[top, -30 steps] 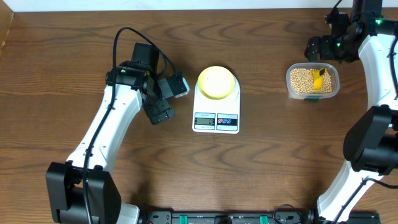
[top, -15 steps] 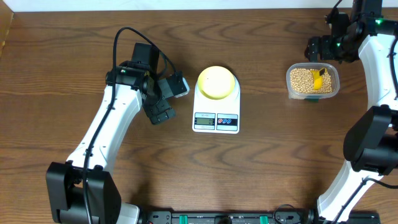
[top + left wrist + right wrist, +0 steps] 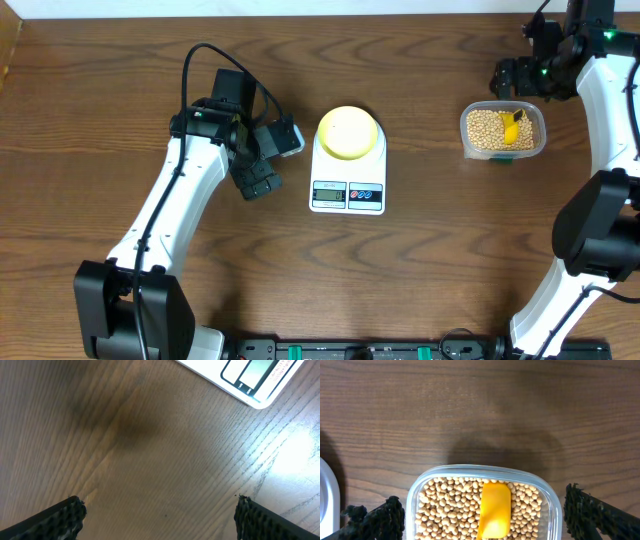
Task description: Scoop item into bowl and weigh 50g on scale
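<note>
Loads of light, rolly beans point(image 3: 445, 505), no pinching those; grab the stiff yellow scoop point(image 3: 495, 510) lying on top instead. Both the left hand point(image 3: 159, 507) and right hand point(image 3: 482, 502) are spread wide, empty.

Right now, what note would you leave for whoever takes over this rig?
Left gripper: jaws open, empty, over the table beside the scale.
Right gripper: jaws open, empty, above the clear tub.
Beans are in the tub, with the yellow scoop lying on them. The bowl sits on the scale and looks empty.
Done: nothing scooped yet.
Left: grasp the scoop, move beans into the bowl, reach the target weight.
</note>
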